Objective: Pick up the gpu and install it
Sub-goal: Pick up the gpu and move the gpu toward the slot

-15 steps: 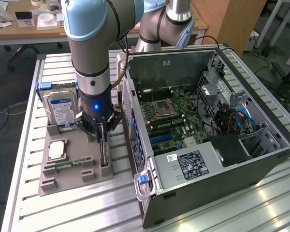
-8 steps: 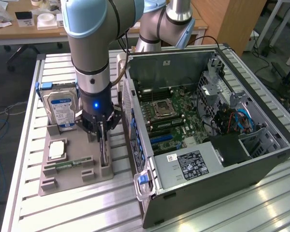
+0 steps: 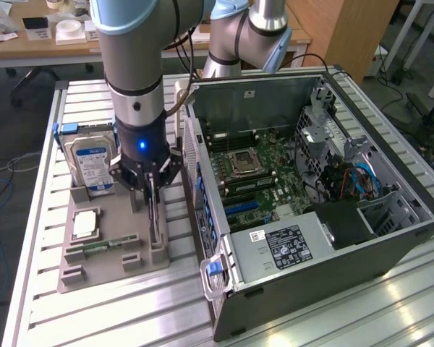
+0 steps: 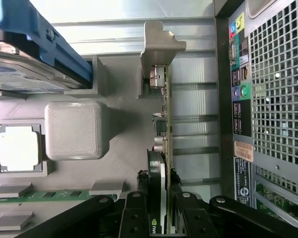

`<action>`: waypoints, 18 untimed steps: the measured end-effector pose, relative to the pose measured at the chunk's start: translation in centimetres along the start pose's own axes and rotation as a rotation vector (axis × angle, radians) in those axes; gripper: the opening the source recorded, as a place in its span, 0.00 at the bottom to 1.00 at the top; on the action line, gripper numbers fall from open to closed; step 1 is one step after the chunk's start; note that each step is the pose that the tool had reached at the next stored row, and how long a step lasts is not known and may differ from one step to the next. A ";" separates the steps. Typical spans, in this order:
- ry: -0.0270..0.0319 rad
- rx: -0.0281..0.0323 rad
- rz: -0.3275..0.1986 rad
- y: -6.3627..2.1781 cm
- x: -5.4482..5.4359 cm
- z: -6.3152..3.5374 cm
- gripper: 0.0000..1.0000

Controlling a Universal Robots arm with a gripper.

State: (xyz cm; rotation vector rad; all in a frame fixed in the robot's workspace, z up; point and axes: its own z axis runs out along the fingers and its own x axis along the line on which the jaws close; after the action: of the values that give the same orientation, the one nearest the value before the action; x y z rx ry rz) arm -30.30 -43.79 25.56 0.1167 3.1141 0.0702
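Observation:
The gpu (image 3: 153, 220) stands on edge in a slot of the grey holder tray (image 3: 108, 264), still seated there. My gripper (image 3: 150, 189) is straight above it, its fingers down on either side of the card. In the wrist view the gpu (image 4: 165, 124) runs edge-on away from the gripper (image 4: 160, 208), black cooler on one face, green board on the other, silver bracket (image 4: 159, 44) at the far end. The fingertips (image 4: 139, 208) press against both faces of the card.
The tray also holds an upright hard drive (image 3: 90, 163), a processor chip (image 3: 85, 224) and a memory stick (image 3: 101, 246). The open computer case (image 3: 390, 217) lies close on the exterior view's right, motherboard (image 3: 253, 173) exposed. Its rear panel (image 4: 268, 99) runs alongside the card.

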 end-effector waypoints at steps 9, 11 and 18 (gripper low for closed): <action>0.0001 0.0001 0.000 0.11 -0.1 -2.51 0.27; 0.0001 0.0000 0.000 0.14 -0.1 -3.04 0.27; 0.0001 0.0000 0.000 0.23 -0.1 -4.94 0.27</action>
State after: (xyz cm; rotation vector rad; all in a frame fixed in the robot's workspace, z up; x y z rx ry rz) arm -30.30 -43.79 30.52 0.1167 3.1142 0.0701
